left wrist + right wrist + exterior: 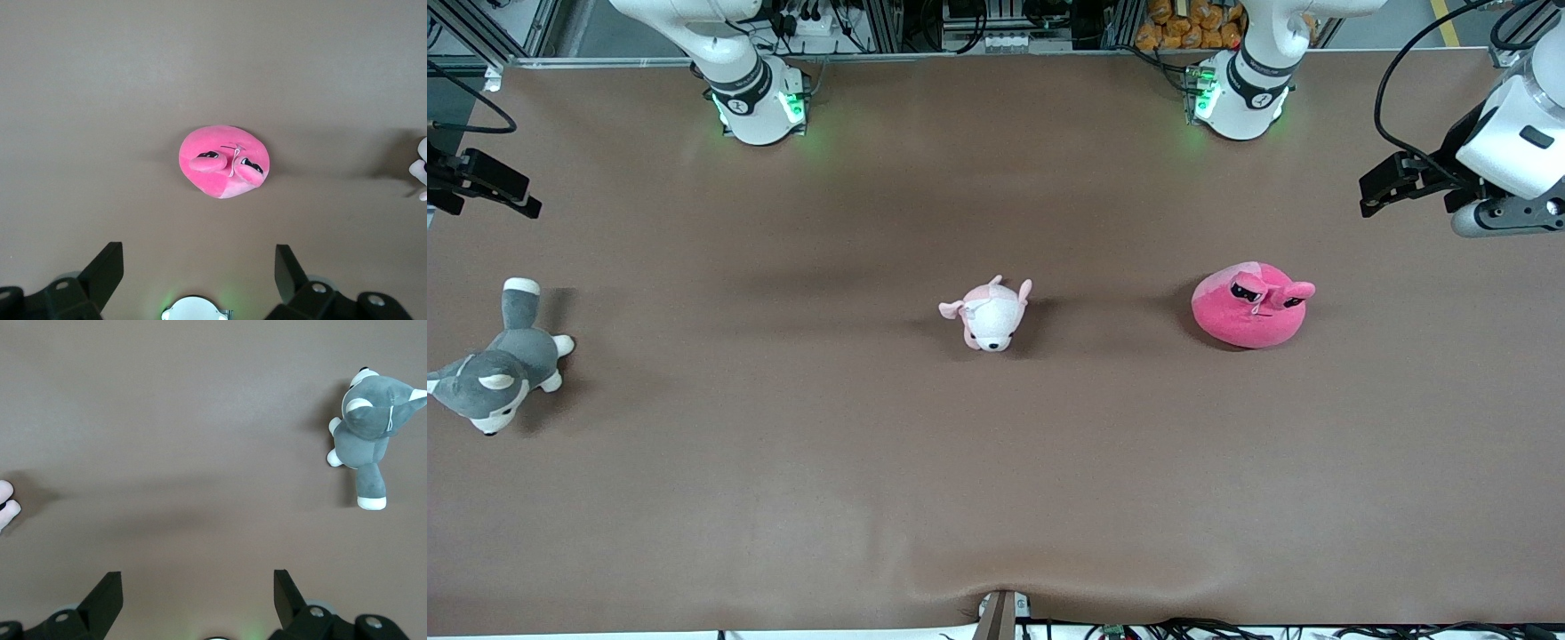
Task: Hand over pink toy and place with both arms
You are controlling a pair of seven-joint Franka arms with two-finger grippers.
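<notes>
The pink toy [1249,307], a round hot-pink plush with dark eyes and floppy ears, lies on the brown table toward the left arm's end. It also shows in the left wrist view [224,162], well apart from the fingers. My left gripper [1371,197] hangs open and empty over the table's edge at that end; in its own view [199,267] table and a white, rounded robot part show between the fingers. My right gripper [523,204] hangs open and empty over the table's right arm's end, and its own view [197,590] shows bare table between the fingers.
A pale pink-and-white plush puppy [990,314] lies at the table's middle, and its edge shows in both wrist views [420,170] [5,503]. A grey-and-white husky plush [498,364] [368,430] lies at the right arm's end. The arm bases [756,98] [1240,93] stand along the table's edge farthest from the front camera.
</notes>
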